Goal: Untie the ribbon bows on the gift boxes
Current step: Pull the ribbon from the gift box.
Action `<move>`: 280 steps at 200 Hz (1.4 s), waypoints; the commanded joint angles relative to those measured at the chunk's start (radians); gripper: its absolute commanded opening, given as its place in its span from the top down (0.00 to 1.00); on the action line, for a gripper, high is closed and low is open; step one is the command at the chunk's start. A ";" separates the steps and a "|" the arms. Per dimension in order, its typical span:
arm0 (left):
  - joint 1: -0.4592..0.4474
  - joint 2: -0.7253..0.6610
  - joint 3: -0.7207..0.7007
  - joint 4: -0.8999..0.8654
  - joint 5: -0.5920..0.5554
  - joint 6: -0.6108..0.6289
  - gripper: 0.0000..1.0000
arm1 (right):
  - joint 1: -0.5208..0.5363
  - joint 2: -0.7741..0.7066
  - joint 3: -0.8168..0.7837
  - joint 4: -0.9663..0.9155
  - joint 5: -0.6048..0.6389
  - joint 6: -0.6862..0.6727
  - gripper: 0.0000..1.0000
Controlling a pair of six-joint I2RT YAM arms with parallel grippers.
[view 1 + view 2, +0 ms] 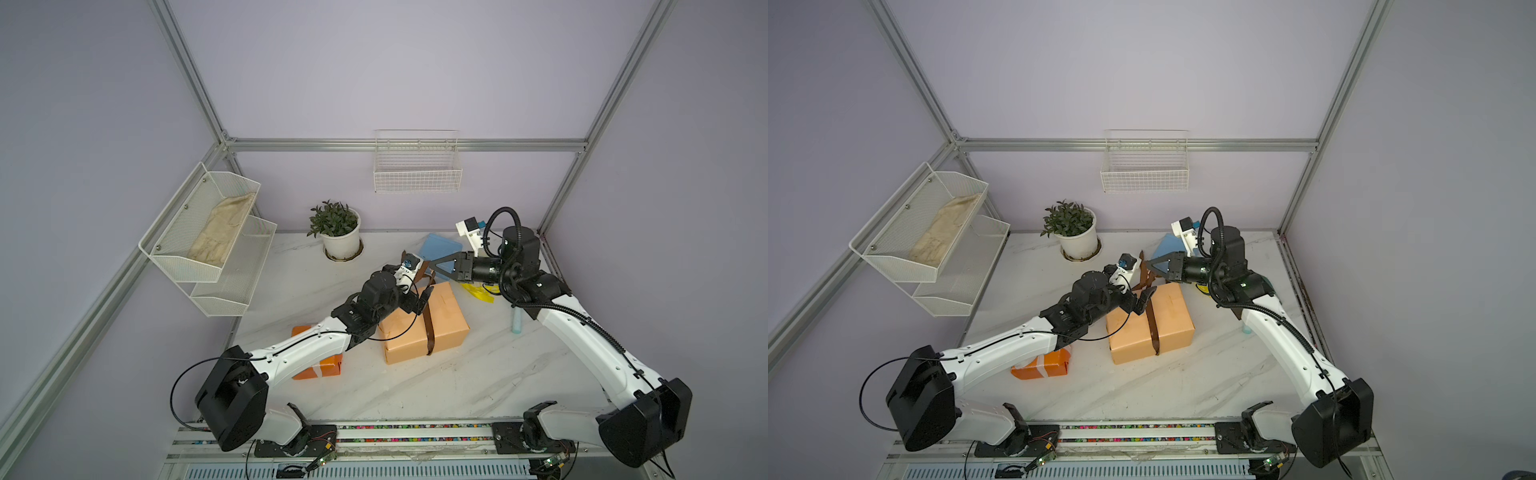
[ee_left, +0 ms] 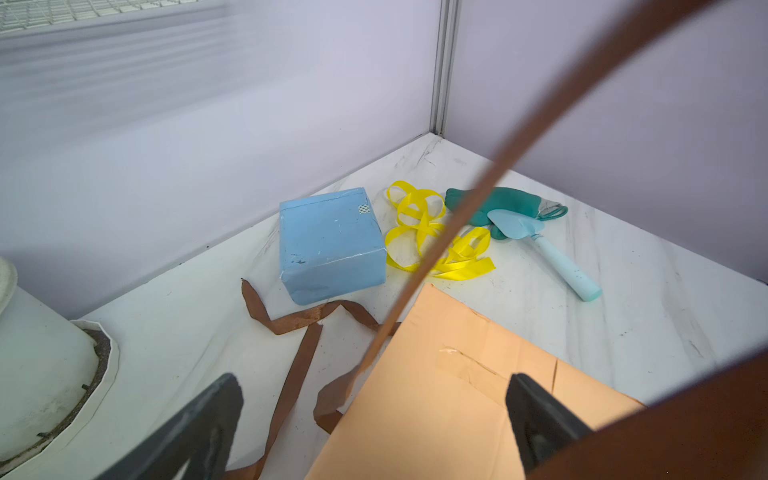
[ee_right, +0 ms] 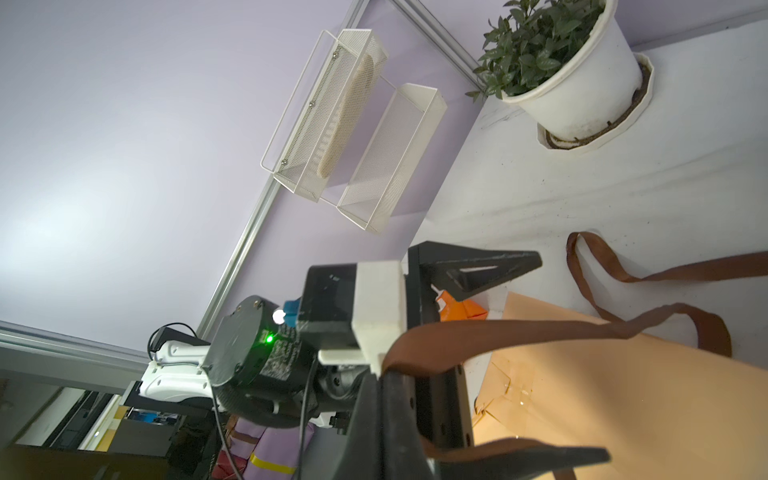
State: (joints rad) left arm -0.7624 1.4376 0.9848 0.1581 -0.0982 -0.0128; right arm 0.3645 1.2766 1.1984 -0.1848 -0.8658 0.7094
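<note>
The large peach gift box (image 1: pixel 444 320) lies mid-table with a dark brown ribbon (image 1: pixel 430 332) banded round it. My right gripper (image 1: pixel 430 266) is shut on a strand of that brown ribbon (image 3: pixel 498 332), stretched taut above the box's far end; loose loops (image 2: pixel 299 324) trail on the table. My left gripper (image 2: pixel 376 384) hangs open over the box's far left corner (image 2: pixel 436 415), holding nothing. The light blue box (image 2: pixel 332 245) sits bare behind, with a loose yellow ribbon (image 2: pixel 419 224) beside it. The orange box (image 1: pixel 320 370), crossed by a white band, lies partly under my left arm.
A potted plant (image 1: pixel 340 239) stands at the back. A teal glove (image 2: pixel 498 203) and a pale blue trowel (image 2: pixel 552 253) lie at the back right. A mesh shelf (image 1: pixel 208 232) hangs on the left wall and a wire basket (image 1: pixel 417 170) on the back wall.
</note>
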 commanded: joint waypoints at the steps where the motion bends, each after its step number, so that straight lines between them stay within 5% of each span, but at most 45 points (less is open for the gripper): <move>1: 0.010 0.044 -0.019 0.063 -0.026 0.054 0.00 | -0.004 -0.059 -0.042 0.030 -0.024 0.052 1.00; 45: 0.025 0.104 0.026 0.083 -0.030 0.070 0.00 | -0.003 -0.125 -0.118 0.013 -0.036 0.061 1.00; 84: 0.041 0.109 0.023 0.084 0.104 0.042 0.01 | -0.003 -0.139 -0.157 0.034 -0.028 0.062 1.00; 124: 0.047 0.117 0.037 0.057 0.206 0.042 0.43 | -0.003 -0.109 -0.149 0.051 -0.032 0.058 1.00; 157: 0.049 0.133 0.043 0.044 0.248 0.040 0.90 | -0.003 -0.109 -0.145 0.032 -0.011 0.046 1.00; 175: 0.049 0.125 0.036 0.034 0.267 0.018 1.00 | -0.006 -0.100 -0.132 0.024 0.047 0.033 1.00; 227: 0.049 0.103 0.000 0.002 0.368 -0.023 1.00 | -0.068 0.010 -0.096 0.031 0.354 -0.032 1.00; 280: 0.052 0.095 -0.026 0.008 0.418 -0.079 0.99 | -0.127 0.222 -0.052 0.037 0.449 -0.095 1.00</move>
State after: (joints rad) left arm -0.7189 1.5654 0.9848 0.1482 0.2707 -0.0540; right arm 0.2493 1.4353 1.1191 -0.1646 -0.5083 0.6647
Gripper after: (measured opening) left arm 0.047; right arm 0.034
